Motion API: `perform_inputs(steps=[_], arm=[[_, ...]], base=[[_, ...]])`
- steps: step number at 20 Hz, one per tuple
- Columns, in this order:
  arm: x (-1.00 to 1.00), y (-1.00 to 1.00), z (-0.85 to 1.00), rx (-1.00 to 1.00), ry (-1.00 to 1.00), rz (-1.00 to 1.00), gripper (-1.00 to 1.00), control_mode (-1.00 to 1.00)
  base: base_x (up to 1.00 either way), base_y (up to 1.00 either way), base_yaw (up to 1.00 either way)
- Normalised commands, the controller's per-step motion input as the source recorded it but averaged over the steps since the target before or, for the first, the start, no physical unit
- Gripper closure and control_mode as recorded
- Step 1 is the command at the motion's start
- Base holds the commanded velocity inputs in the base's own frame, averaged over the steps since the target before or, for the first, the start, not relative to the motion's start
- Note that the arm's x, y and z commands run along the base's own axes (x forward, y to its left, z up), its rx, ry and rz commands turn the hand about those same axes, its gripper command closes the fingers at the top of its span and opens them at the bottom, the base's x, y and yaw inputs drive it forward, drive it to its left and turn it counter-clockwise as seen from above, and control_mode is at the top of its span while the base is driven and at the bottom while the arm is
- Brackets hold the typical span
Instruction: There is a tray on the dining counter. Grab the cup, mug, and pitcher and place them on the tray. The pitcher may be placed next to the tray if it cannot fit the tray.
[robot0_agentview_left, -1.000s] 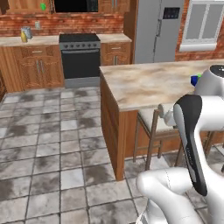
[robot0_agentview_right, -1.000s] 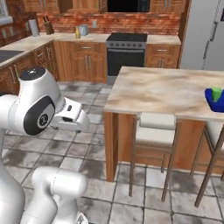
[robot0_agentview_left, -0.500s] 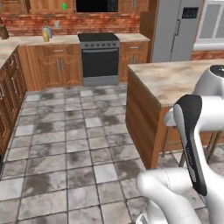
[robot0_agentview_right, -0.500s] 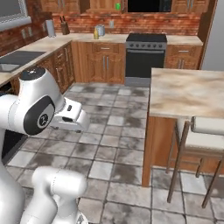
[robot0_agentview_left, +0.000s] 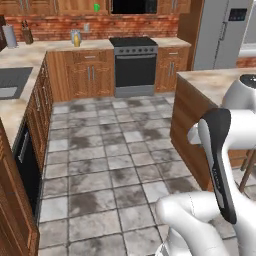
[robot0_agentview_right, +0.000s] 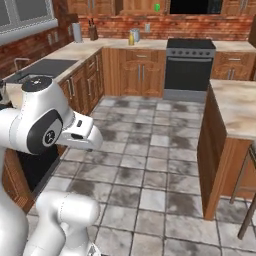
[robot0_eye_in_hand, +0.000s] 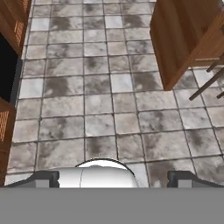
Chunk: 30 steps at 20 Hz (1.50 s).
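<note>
Flat, even, fairly bright rendered light with no clear source. No glare. The floor (robot0_eye_in_hand: 109, 100) beyond the fingers (robot0_eye_in_hand: 43, 178) is soft and slightly blurred; shadows are faint.

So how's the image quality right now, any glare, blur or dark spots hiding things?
Left base view: soft and low in detail, even light, no glare; small items on the far counter are too blurry to identify. Right base view: same softness, floor tiles evenly lit. Hand view: sharper on the floor tiles, with a black dishwasher front at the left edge; open gripper tips sit at the bottom.
</note>
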Motion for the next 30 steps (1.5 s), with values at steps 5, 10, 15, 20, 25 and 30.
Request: perform_inputs(steps=[5,10,15,20,25,30], arm=[[0.00,0.00,0.00,0.00,0.00,0.00,-1.00,1.00],[0.00,0.00,0.00,0.00,0.00,0.00,-1.00,1.00],[0.00,0.00,0.00,0.00,0.00,0.00,-1.00,1.00],[0.00,0.00,0.00,0.00,0.00,0.00,-1.00,1.00],[0.00,0.00,0.00,0.00,0.00,0.00,-1.00,1.00],[0.00,0.00,0.00,0.00,0.00,0.00,-1.00,1.00]], base=[[0.52,0.58,0.00],[0.96,0.04,0.00],[1.00,0.00,0.00],[1.00,0.00,0.00],[0.99,0.00,0.00],[0.96,0.00,0.00]])
